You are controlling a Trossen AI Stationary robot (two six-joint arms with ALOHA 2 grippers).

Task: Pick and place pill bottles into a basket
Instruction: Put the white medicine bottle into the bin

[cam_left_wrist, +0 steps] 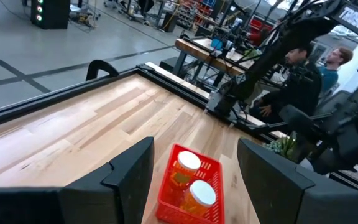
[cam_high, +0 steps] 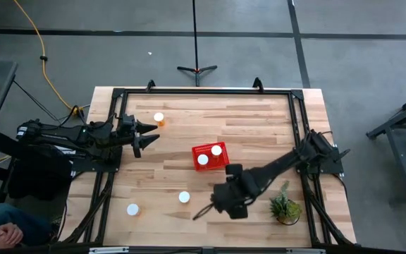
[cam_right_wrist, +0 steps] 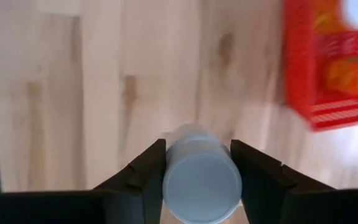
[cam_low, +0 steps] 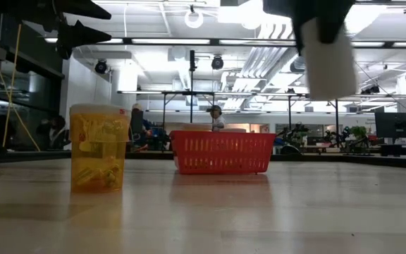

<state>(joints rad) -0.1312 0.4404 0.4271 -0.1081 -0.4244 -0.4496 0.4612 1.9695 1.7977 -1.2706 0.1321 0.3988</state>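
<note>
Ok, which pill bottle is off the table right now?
The one clamped in the right pincer, white cap facing the wrist camera. Two sit in the red basket; three others stand on the table.

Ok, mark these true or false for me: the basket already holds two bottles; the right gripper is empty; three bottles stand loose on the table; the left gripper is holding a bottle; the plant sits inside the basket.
1. The basket holds two pill bottles. True.
2. The right gripper is empty. False: it is shut on a white-capped bottle.
3. Three loose bottles stand on the table. True.
4. The left gripper holds a bottle. False: it is open and empty.
5. The plant sits in the basket. False: it stands near the table's corner.
</note>
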